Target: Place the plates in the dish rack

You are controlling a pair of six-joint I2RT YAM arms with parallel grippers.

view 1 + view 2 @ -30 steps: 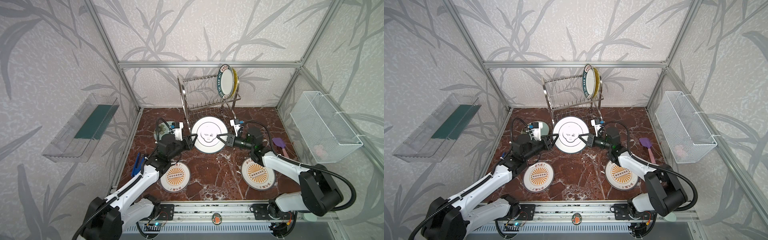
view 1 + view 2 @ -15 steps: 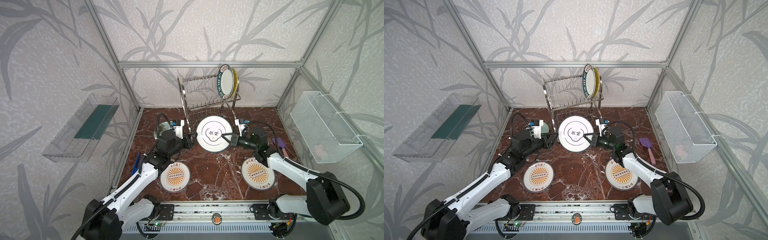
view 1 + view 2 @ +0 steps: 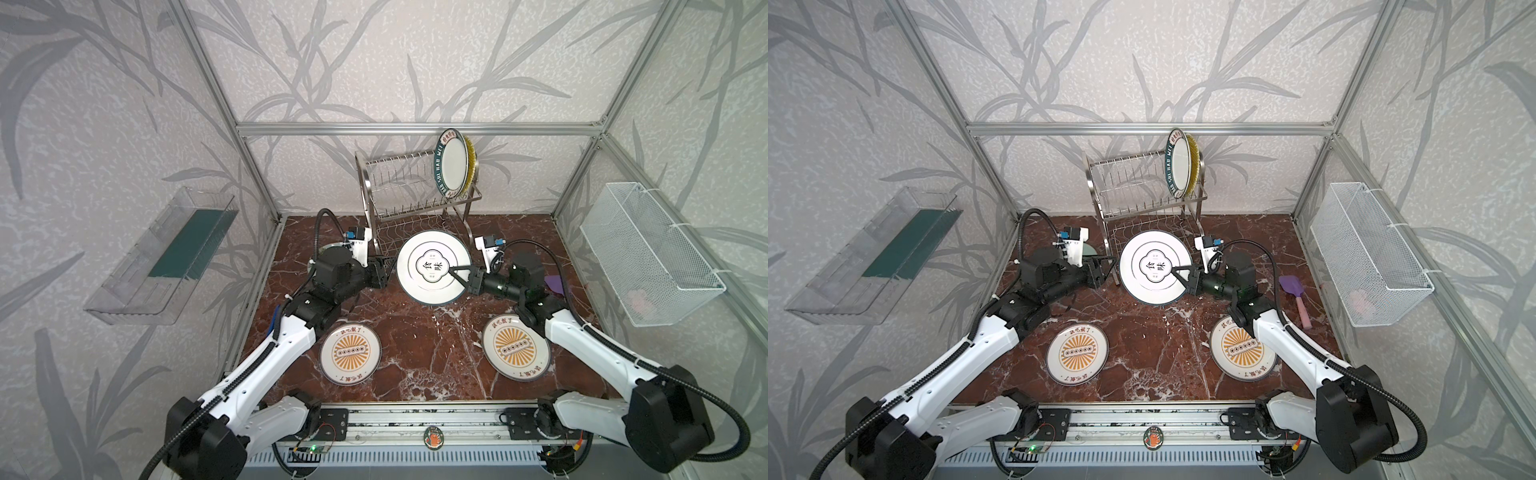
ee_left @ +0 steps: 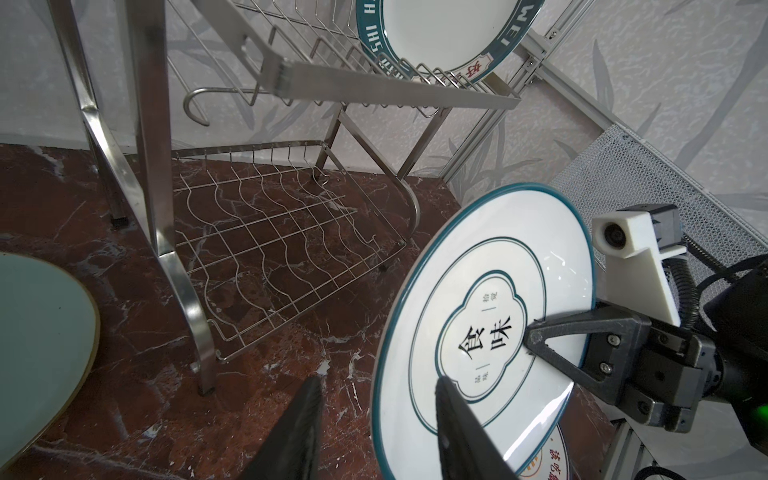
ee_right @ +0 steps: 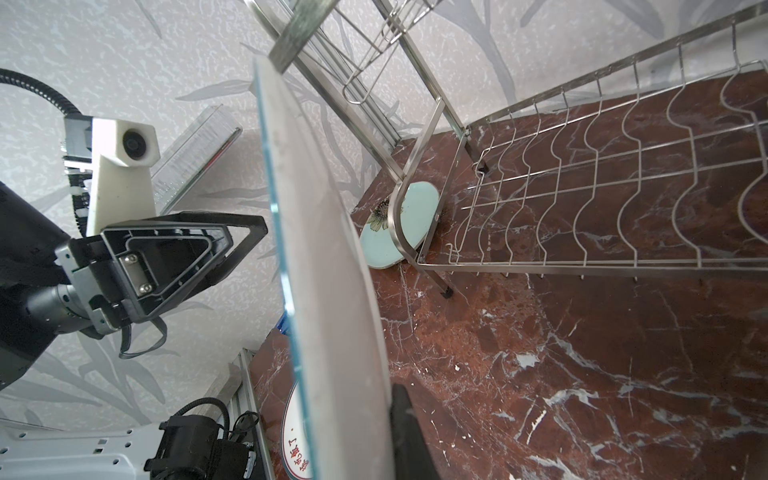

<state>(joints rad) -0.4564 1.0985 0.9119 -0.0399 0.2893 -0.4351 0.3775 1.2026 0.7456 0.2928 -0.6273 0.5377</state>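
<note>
1. The right fingers [image 3: 452, 271] are clamped on the rim of the white plate with a dark outline motif [image 3: 428, 245], holding it tilted just in front of the dish rack [image 3: 399, 183].
2. The left fingers [image 3: 387, 272] stand partly open and empty, just beside that plate's opposite edge.
</note>
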